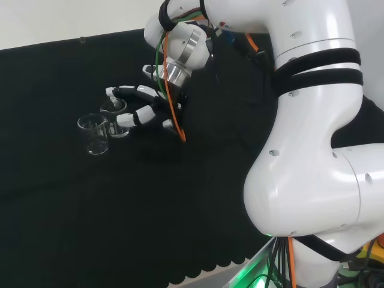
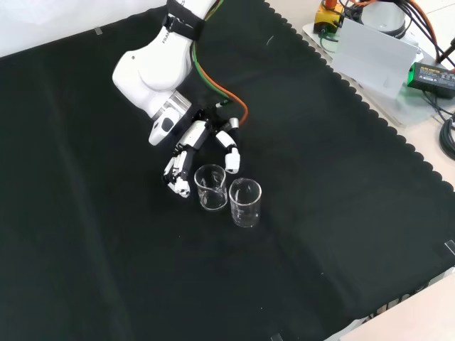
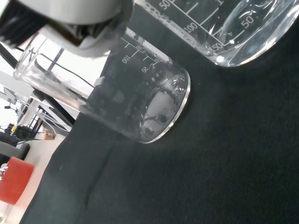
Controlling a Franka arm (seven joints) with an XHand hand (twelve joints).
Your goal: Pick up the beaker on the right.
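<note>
1. Covering the bench (image 2: 341, 234), the black cloth carries two clear beakers upright, side by side near its middle, far from every edge.
2. Hand (image 2: 186, 145): fingers (image 2: 178, 174) extended, slightly spread, holding nothing; they flank the nearer beaker (image 2: 211, 187).
3. In the front view the right beaker (image 2: 245, 202) stands just beyond its neighbour, away from the palm, long axis vertical.
4. Judgement: the hand must shift across to reach it.

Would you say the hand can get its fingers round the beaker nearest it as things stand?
Probably yes. In the front view the hand has its fingers spread on either side of the nearer beaker, not yet closed on it. The second beaker stands close beside it and may crowd one finger.
</note>
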